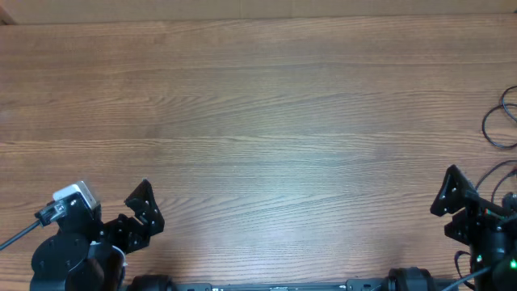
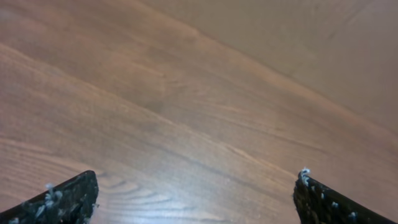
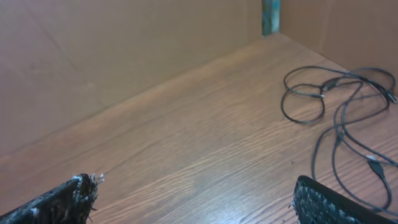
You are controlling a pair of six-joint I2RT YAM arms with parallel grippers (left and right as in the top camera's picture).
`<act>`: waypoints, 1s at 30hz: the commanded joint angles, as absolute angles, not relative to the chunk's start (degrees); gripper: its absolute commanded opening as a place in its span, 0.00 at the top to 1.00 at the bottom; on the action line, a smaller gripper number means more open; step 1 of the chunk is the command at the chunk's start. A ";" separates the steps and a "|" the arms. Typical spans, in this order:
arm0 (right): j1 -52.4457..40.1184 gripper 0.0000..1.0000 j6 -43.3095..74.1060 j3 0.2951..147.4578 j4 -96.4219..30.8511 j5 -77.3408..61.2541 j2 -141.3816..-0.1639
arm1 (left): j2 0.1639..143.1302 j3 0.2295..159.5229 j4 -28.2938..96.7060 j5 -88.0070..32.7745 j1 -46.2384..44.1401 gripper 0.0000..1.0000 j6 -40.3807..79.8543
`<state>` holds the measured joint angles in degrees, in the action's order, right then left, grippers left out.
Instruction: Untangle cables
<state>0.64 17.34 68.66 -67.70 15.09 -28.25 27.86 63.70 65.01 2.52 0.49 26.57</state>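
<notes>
**Clerk:** Start with the largest item.

**Inspector:** The table (image 1: 258, 121), wood grain, brown. It carries everything observed.

**Clerk:** The arms?

**Inspector:** Two, both at the near edge. The left one sits at the near left corner, the right one at the near right corner.

**Clerk:** State of the left gripper (image 2: 198, 180)?

**Inspector:** Jaws spread wide. Only bare wood shows between the two black fingers. It holds nothing and touches nothing.

**Clerk:** And the right gripper (image 3: 196, 183)?

**Inspector:** The same: jaws fully apart, bare table between the fingers, no object gripped.

**Clerk:** Location of the cables (image 3: 337, 118)?

**Inspector:** At the right edge of the table, roughly midway along it, beyond the right gripper and apart from it. They are thin black cords lying flat on the wood in loose overlapping loops, with small plug tips at a few points. In the overhead view they run partly out of frame at the right edge. How many cords there are, I cannot tell. They lie well apart from the left gripper.
</notes>
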 commanded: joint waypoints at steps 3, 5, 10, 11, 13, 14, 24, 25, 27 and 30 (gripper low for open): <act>0.34 0.00 18.00 67.48 -67.24 17.08 -28.29 | 27.35 64.62 61.47 3.68 0.73 0.00 25.87; 0.34 0.00 18.00 67.48 -67.66 17.08 -28.29 | 27.35 64.62 60.16 3.60 0.73 0.00 25.91; 0.34 0.00 18.00 67.48 -69.06 17.08 -28.29 | 27.35 64.62 56.66 2.92 0.73 0.00 26.44; 0.34 0.00 18.00 67.48 -69.41 17.08 -28.29 | 27.35 64.62 56.31 2.96 0.73 0.00 27.42; 0.34 0.00 18.00 67.48 -70.32 17.08 -28.29 | 27.35 64.62 55.29 2.94 0.73 0.00 29.45; 0.34 0.00 18.00 67.48 -70.70 17.08 -28.29 | 27.35 64.62 54.74 2.94 0.73 0.00 31.14; 0.34 0.00 18.00 67.48 -71.53 17.08 -28.29 | 27.35 64.62 55.79 3.01 0.73 0.00 37.93; 0.34 0.00 18.00 67.48 -71.53 17.08 -28.29 | 27.35 64.62 55.92 2.96 0.73 0.00 37.93; 0.34 0.00 18.00 67.48 -71.53 17.08 -28.29 | 27.35 64.62 57.32 3.01 0.73 0.00 37.91; 0.34 0.00 18.00 67.48 -71.53 17.08 -28.29 | 27.35 64.60 59.79 3.27 0.73 0.00 37.91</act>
